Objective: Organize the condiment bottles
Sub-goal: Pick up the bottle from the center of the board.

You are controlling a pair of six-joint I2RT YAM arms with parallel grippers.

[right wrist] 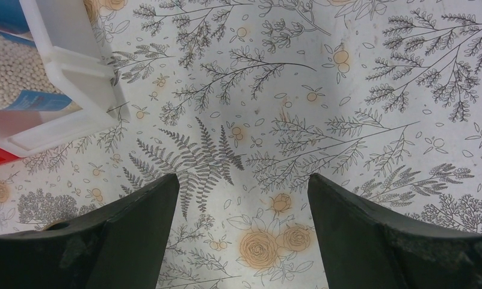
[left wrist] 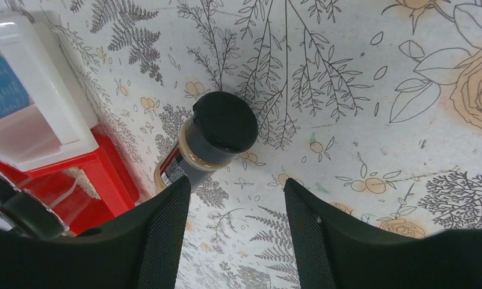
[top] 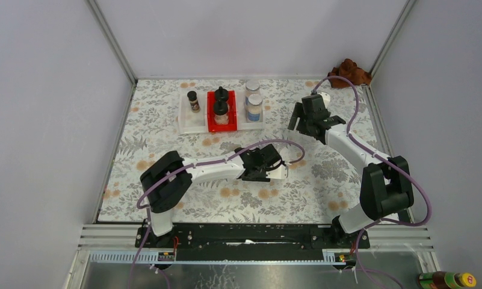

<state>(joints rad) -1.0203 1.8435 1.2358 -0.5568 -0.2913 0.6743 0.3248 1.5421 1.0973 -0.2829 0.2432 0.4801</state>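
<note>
Five jars (top: 221, 108) sit in trays (top: 189, 123) along the far edge. A sixth jar (left wrist: 209, 141) stands mid-table before the left gripper (left wrist: 237, 186), fingers spread; the right gripper (right wrist: 243, 180) is likewise spread.

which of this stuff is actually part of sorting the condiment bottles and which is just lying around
Job: binned brown bottle, loose brown bottle, two clear jars in red bin, two silver-lidded jars in right white bin.
Lying about: brown lump at far corner, yellow-capped bottle at near right.

Two brown jars (top: 193, 100) (left wrist: 208, 141), two clear (top: 220, 111) (top: 221, 94), two silver-lidded (top: 254, 107) (top: 253, 88).
</note>
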